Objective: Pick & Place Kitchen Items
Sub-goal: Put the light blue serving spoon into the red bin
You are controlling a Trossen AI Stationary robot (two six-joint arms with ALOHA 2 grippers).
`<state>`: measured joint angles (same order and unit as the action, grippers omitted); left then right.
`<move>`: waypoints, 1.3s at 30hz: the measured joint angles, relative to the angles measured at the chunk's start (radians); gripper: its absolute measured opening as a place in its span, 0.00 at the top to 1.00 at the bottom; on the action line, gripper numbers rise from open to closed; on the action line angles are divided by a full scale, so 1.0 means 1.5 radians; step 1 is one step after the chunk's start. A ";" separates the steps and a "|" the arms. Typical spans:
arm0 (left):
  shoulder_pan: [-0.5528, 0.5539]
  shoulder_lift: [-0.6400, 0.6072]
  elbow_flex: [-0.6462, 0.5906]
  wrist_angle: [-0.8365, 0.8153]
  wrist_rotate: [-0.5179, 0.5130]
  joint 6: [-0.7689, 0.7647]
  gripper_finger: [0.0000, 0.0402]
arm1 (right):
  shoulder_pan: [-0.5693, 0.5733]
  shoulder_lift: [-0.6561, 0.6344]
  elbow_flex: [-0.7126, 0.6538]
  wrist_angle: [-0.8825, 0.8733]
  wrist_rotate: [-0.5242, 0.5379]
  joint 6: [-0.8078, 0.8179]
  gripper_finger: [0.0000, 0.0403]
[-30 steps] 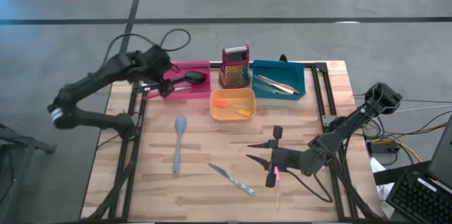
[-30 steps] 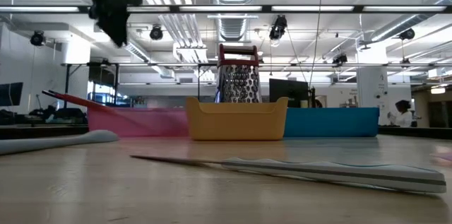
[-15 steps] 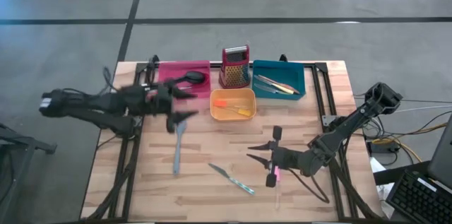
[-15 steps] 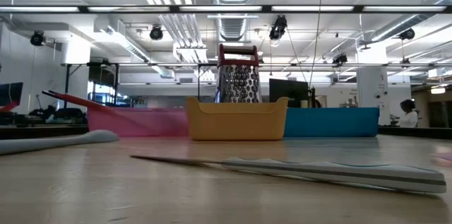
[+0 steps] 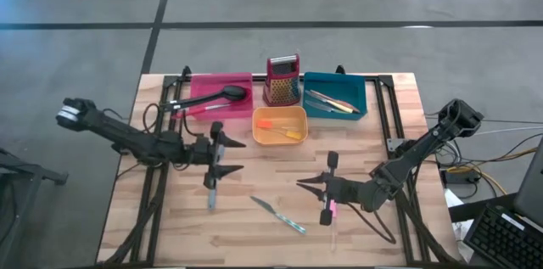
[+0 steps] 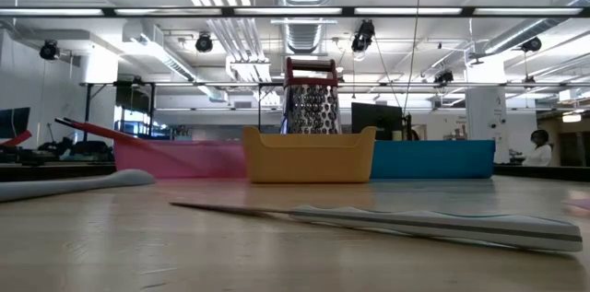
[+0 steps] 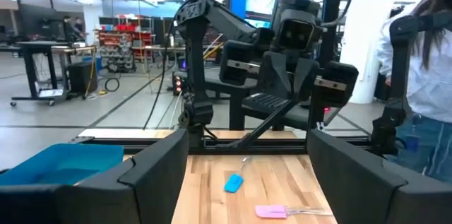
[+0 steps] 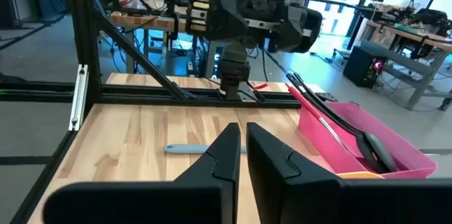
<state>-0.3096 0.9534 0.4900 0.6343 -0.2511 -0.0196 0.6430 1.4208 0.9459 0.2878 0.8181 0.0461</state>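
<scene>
My left gripper (image 5: 231, 156) is open and empty, level above the wood, pointing to the table's right; it also shows in its wrist view (image 7: 247, 146). Below it lies a grey-blue spoon (image 5: 211, 193), its bowl hidden by the gripper. My right gripper (image 5: 301, 186) is shut and empty, pointing left, and shows in its wrist view (image 8: 240, 150). A knife with a patterned handle (image 5: 278, 215) lies flat near the front. A pink-headed piece (image 5: 333, 215) lies beside my right gripper. A black spoon (image 5: 227, 93) lies in the pink tray (image 5: 204, 86).
A red box grater (image 5: 282, 80) stands at the back, between the pink tray and a teal tray (image 5: 356, 91) that holds utensils. An orange tray (image 5: 280, 137) with orange pieces sits in front of it. Bare wood lies at the front left (image 5: 170, 226).
My left gripper has swung from the pink tray toward the table's near edge and risen a little over the grey-blue spoon. It has turned and now points to the table's right. The black spoon lies in the pink tray.
</scene>
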 joint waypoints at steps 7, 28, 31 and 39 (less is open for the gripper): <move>0.000 0.010 0.000 -0.003 0.000 -0.001 0.27 | 0.000 0.001 0.000 0.000 0.000 0.000 0.98; 0.000 0.015 -0.002 -0.016 0.002 -0.007 0.27 | 0.000 -0.099 -0.015 -0.120 0.068 0.054 0.98; 0.000 0.015 -0.002 -0.016 0.002 -0.007 0.27 | 0.000 -0.113 -0.016 -0.157 0.067 0.073 0.98; 0.000 0.015 -0.002 -0.017 0.002 -0.007 0.27 | 0.000 -0.107 -0.016 -0.160 0.064 0.074 0.98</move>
<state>-0.3096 0.9760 0.4873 0.6092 -0.2485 -0.0305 0.6430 1.2598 0.9218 0.0483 0.9146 0.1577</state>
